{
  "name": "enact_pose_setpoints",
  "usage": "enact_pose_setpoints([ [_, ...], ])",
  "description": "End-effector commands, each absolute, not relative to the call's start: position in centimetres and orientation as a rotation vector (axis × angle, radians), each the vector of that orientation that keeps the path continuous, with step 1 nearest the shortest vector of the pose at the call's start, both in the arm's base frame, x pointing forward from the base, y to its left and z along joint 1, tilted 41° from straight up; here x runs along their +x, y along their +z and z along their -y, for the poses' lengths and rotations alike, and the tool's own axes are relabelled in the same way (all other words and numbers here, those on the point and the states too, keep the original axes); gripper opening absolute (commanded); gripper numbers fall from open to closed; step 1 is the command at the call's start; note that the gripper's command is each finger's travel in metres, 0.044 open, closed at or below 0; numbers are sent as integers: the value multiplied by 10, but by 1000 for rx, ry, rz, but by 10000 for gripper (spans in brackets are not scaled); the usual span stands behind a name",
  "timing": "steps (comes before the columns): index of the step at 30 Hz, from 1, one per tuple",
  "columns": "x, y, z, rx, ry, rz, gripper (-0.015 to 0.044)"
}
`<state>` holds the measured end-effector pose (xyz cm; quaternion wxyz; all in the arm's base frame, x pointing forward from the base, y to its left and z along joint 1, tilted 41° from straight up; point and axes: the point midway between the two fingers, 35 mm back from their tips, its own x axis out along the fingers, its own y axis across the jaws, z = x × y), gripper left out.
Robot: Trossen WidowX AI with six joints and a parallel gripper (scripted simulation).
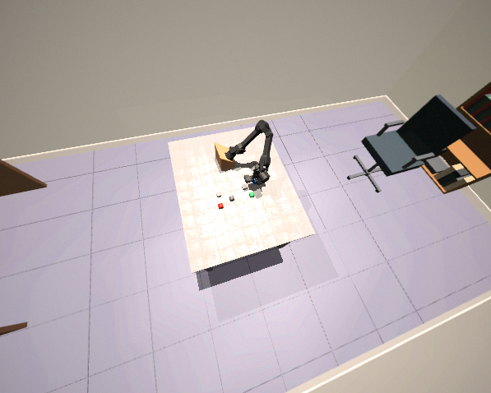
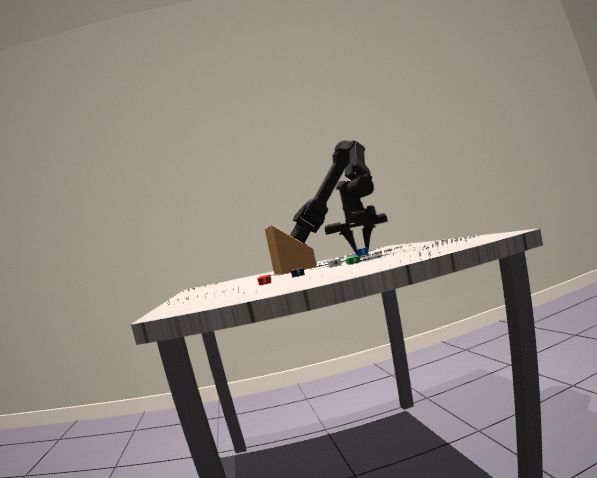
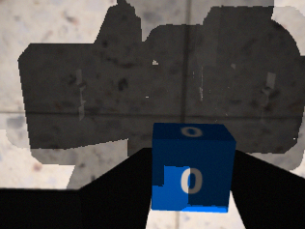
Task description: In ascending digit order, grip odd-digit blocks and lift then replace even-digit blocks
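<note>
My gripper (image 1: 255,182) (image 2: 361,249) (image 3: 189,158) is shut on the blue block (image 1: 255,181) (image 2: 362,251) (image 3: 169,192), which shows a 0 on its top and side. The block appears held slightly above the table (image 1: 237,245) (image 2: 339,296). A green block (image 1: 251,194) (image 2: 353,260) and a light grey block (image 1: 244,187) (image 2: 334,262) stand nearby. A dark block (image 1: 231,198) (image 2: 297,272), a red block (image 1: 220,205) (image 2: 264,280) and a whitish block (image 1: 219,194) stand farther off. Their digits are too small to read.
A wooden wedge-shaped piece (image 1: 224,157) (image 2: 293,251) stands on the table near the arm's base. An office chair (image 1: 396,147) and a shelf (image 1: 482,152) stand on the floor beyond the table.
</note>
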<state>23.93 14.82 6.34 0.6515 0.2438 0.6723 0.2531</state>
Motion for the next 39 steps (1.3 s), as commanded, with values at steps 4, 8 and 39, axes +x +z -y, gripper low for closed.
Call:
enact_pose_setpoints([
  [4,239,57,-154,555,576,-1528,120],
  [8,238,53,-157,555,576,-1528,120],
  [39,240,80,-134,554,575,-1528,400],
])
